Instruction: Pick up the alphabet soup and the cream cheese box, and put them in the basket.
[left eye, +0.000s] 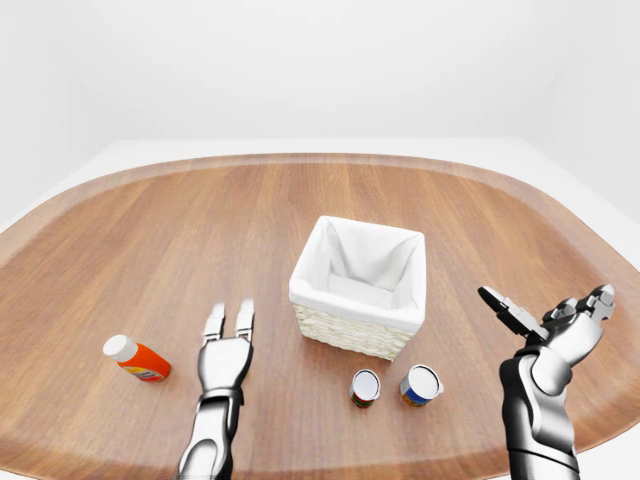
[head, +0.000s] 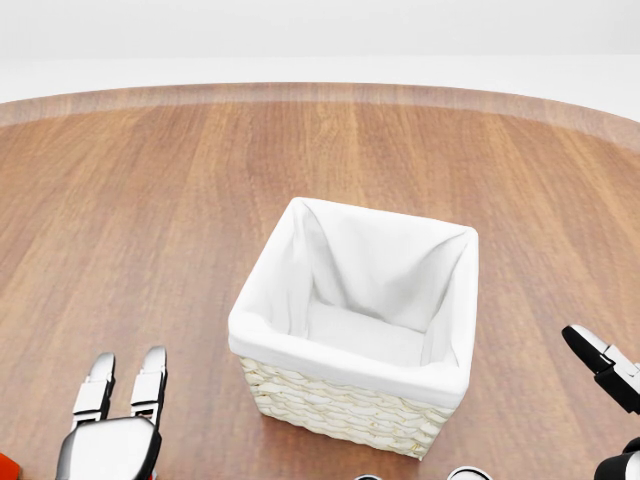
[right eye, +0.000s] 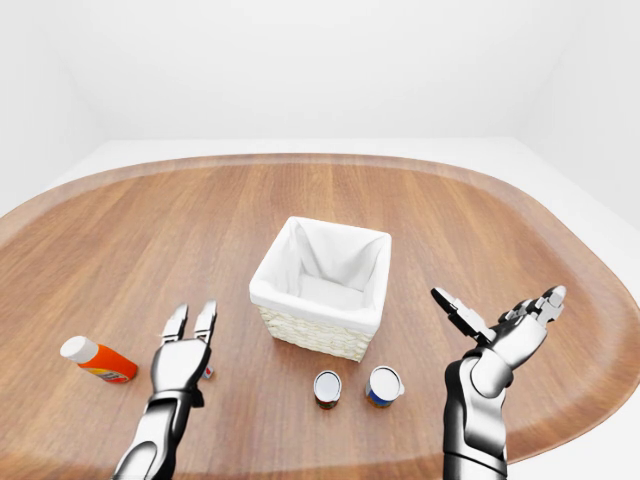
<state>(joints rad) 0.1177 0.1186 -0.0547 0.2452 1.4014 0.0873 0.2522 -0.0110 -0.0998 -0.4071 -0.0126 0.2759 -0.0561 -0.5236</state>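
The wicker basket with a white cloth lining stands mid-table and holds nothing. Below it in the left-eye view stand two upright cans, one red and green, one blue and orange; their labels are too small to read. My left hand lies flat and open, low over the wood to the left of the basket. A small red-and-white thing peeks out beside it; I cannot tell what it is. My right hand is raised at the right, fingers spread, holding nothing.
An orange bottle with a white cap lies on its side at the far left. The round wooden table ends in a curved rim well beyond the basket.
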